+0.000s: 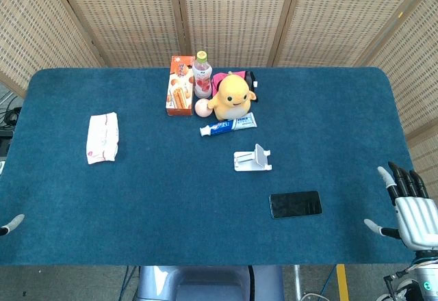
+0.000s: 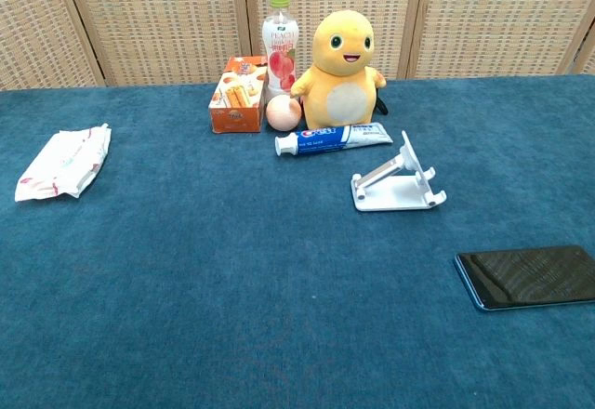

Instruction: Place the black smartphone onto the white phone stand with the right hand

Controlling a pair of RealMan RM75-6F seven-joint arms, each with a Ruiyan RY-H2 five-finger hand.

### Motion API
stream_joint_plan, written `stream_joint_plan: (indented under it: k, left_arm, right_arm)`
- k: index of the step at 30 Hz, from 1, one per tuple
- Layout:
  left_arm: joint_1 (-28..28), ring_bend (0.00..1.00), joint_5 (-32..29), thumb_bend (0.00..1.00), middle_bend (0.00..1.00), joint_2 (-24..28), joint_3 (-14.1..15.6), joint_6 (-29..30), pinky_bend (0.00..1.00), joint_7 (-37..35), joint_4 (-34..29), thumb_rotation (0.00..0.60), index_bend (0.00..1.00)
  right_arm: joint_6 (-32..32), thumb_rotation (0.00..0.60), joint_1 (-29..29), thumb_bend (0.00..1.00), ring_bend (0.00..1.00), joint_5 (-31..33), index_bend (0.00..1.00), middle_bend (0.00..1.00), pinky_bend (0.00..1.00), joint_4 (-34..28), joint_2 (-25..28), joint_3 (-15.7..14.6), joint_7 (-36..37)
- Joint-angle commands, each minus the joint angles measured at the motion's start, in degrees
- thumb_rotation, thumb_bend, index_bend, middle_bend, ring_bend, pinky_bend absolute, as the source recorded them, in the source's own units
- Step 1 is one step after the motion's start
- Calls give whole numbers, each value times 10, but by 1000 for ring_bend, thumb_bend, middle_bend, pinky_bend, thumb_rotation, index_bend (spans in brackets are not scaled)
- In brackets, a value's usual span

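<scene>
The black smartphone (image 1: 295,204) (image 2: 527,276) lies flat, screen up, on the blue table right of centre near the front. Just behind it and a little left stands the white phone stand (image 1: 252,159) (image 2: 397,184), with nothing on it. My right hand (image 1: 409,207) hovers at the table's right front corner, fingers spread and holding nothing, well to the right of the phone. Only a fingertip of my left hand (image 1: 11,224) shows at the left front edge in the head view. The chest view shows neither hand.
At the back centre stand an orange snack box (image 1: 181,85), a peach drink bottle (image 1: 202,74), a yellow plush toy (image 1: 232,96), a small pink ball (image 1: 202,108) and a toothpaste tube (image 1: 228,125). A tissue pack (image 1: 102,137) lies at the left.
</scene>
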Motion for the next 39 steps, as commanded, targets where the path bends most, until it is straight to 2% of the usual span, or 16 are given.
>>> stream_joint_plan:
  k: [1,4,12,15,18,21,24,29,33,39]
  left_arm:
    - [-1,0,-3,0,0,0,-1,-3,0,-1,0,600,0]
    - [-3,0,-4,0,0,0,-1,-7,0,2,-1,600,0]
    - [-6,0,0,0,0,1,0,-13,0,2,-1,600,0]
    - [-9,0,-7,0,0,1,-1,-21,0,6,-3,600,0]
    - [-15,0,-22,0,0,2,-6,-34,0,14,-10,600,0]
    - [-21,0,-38,0,0,2,-10,-47,0,25,-16,600,0]
    - [-25,0,-47,0,0,2,-13,-55,0,29,-17,600,0]
    - [-30,0,-62,0,0,4,-17,-68,0,29,-19,600,0]
    - [-31,0,-63,0,0,6,-17,-69,0,25,-18,600,0]
    - [-29,0,-60,0,0,8,-16,-66,0,23,-19,600,0]
  right_arm:
    - [-4,600,2,0,0,-3,0,0,0,0,-2,-3,-5]
    - [-14,600,7,0,0,-15,0,0,0,2,-2,-8,-3]
    - [-89,600,67,0,0,-125,0,14,0,58,-40,-36,94]
    - [-113,600,93,0,1,-156,9,59,39,81,-70,-39,87]
    - [-162,600,126,0,36,-167,38,99,103,91,-103,-37,42]
    - [-211,600,152,0,97,-145,67,151,155,86,-135,-27,-27]
    - [-240,600,167,0,148,-124,90,191,202,87,-156,-19,-60]
    - [-307,600,196,0,190,-11,138,227,212,84,-206,11,-170]
    - [-312,600,206,1,206,52,158,247,217,77,-232,18,-242]
    - [-300,600,222,28,209,99,170,255,220,91,-262,15,-318]
